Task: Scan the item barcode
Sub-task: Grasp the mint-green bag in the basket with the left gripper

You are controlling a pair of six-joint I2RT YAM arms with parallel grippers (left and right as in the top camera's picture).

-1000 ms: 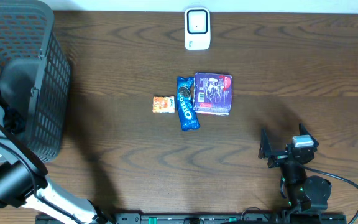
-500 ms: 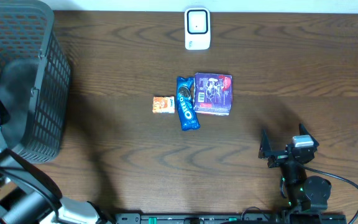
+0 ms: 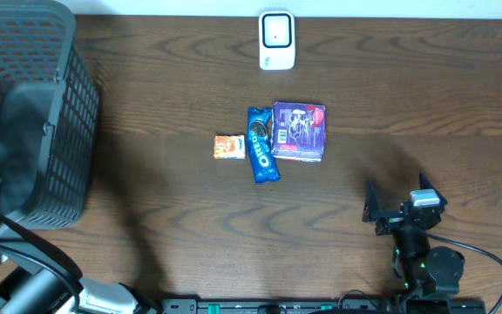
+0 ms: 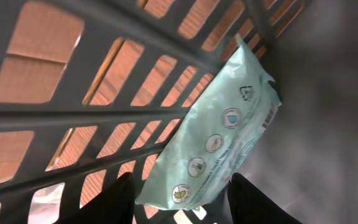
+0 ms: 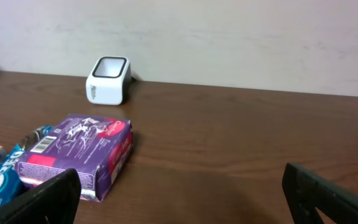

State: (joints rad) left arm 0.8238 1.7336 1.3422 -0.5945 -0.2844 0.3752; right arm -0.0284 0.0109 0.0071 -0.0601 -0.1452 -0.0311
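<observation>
My left gripper [image 4: 182,186] straddles the wipes packet [image 4: 219,137] inside the basket [image 4: 73,118]; I cannot tell whether it grips. My right gripper [image 5: 179,199] stands wide, empty. Risk: on lifting, the packet snags the basket ribs.

A dark brown wooden worktop [image 3: 190,201] carries a white box-shaped scanner [image 3: 276,40] at its far edge. Mid-worktop lies a purple cardboard box [image 3: 299,131], a blue Oreo biscuit pack [image 3: 261,145] touching its left side, and a small orange packet [image 3: 228,146] just beside that. A dark plastic mesh basket [image 3: 33,105] stands at the left end.
</observation>
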